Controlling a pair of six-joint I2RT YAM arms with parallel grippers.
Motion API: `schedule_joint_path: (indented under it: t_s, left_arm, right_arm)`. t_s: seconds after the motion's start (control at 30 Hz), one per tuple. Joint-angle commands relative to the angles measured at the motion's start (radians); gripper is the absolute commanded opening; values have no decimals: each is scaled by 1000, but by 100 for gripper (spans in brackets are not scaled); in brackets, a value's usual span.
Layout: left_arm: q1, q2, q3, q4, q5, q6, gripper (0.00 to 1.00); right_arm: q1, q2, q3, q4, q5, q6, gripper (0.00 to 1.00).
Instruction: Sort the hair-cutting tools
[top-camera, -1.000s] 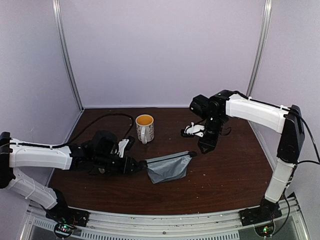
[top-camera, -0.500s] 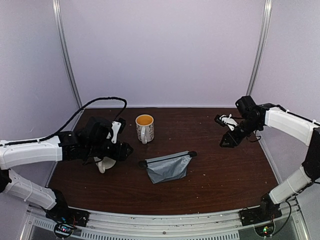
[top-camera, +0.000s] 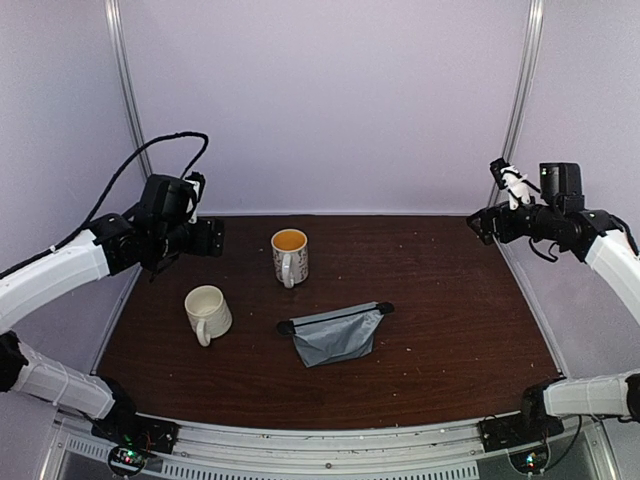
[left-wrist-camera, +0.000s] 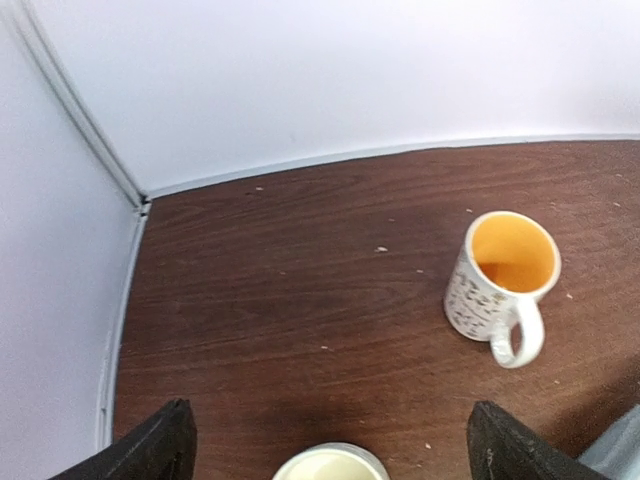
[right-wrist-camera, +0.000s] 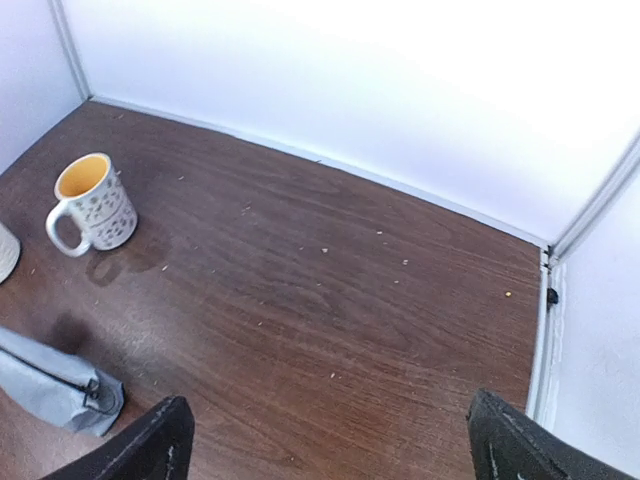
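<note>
No hair-cutting tools show in any view. My left gripper (top-camera: 204, 240) hangs high over the table's far left corner, jaws wide apart and empty. In the left wrist view the left gripper (left-wrist-camera: 330, 440) frames bare wood, with the rim of a plain cream mug (left-wrist-camera: 330, 464) just below it. My right gripper (top-camera: 484, 223) is raised at the far right near the wall, also open. Between its fingers the right gripper (right-wrist-camera: 330, 435) shows only tabletop.
A patterned mug with an orange inside (top-camera: 289, 256) stands upright at the back middle. The plain cream mug (top-camera: 207, 313) stands left of centre. A grey fabric zip pouch (top-camera: 336, 334) lies flat near the middle. Walls and metal posts (top-camera: 518, 100) close in the table.
Both arms have risen and swung outward, the left away from the cream mug, the right away from the pouch toward the right wall. Both sets of jaws have opened wide.
</note>
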Motion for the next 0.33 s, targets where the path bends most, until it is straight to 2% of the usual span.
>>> schedule_joint_path:
  t_s: [0.0,0.07,0.3]
  left_arm:
    - [76,47,52,-102,-119,-47,98]
    - [94,72,82,-138,-98,-62,98]
    - [94,32,64,-94,-152,-84,98]
  right_arm:
    - [-21,0,40,75,214,142,100]
    - [-21,-30,21,127,303,180,100]
    - [-21,-88,-38,182,309,205,100]
